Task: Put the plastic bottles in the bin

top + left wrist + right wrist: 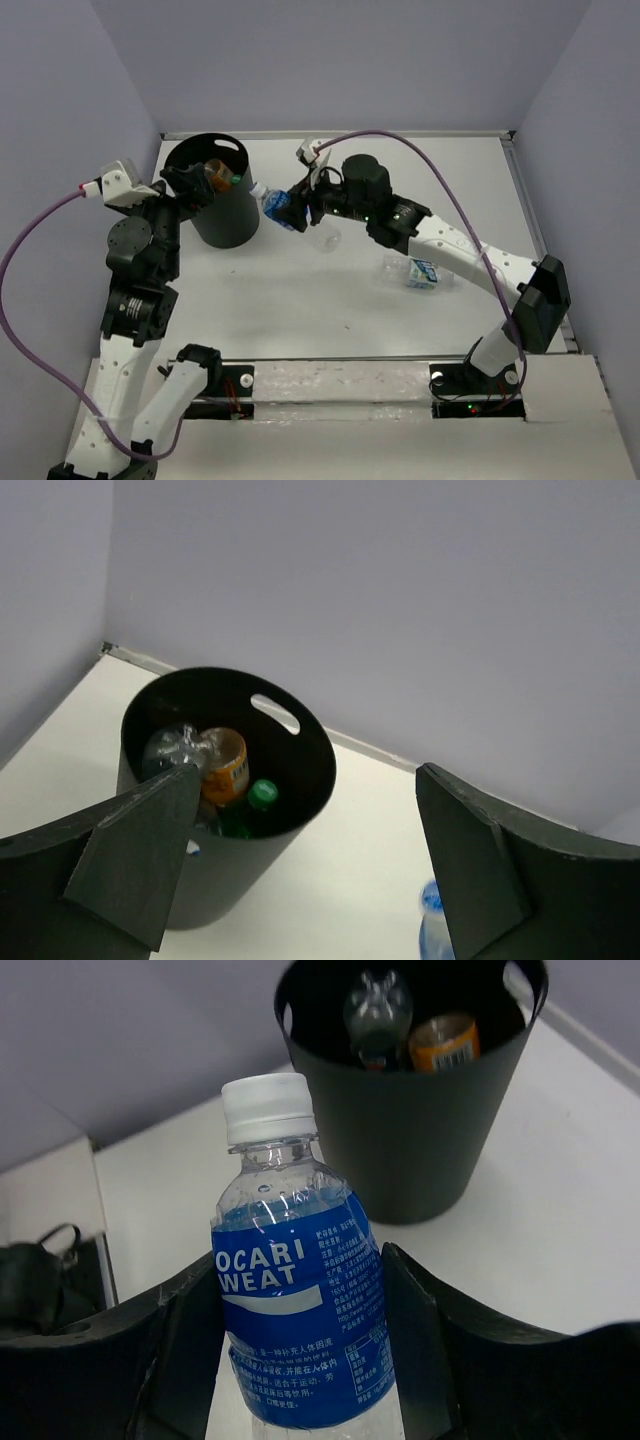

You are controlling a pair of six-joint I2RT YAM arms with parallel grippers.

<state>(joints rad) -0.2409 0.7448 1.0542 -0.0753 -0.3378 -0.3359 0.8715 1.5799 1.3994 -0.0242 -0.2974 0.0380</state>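
Observation:
My right gripper [290, 212] is shut on a clear bottle with a blue label and white cap [295, 1290], held above the table just right of the black bin [235, 225]; the bottle's cap points toward the bin [430, 1150]. The bin [200, 880] holds an orange bottle [228, 765], a green bottle [260, 798] and a clear one [172, 748]. My left gripper [192, 185] is open and empty over the bin's rim. Another blue-labelled clear bottle [418, 272] lies on the table under my right forearm. A clear bottle [325, 238] lies below the right gripper.
Grey walls enclose the white table on three sides. The bin stands at the back left near the wall corner. The right arm's purple cable [420, 150] arcs over the back of the table.

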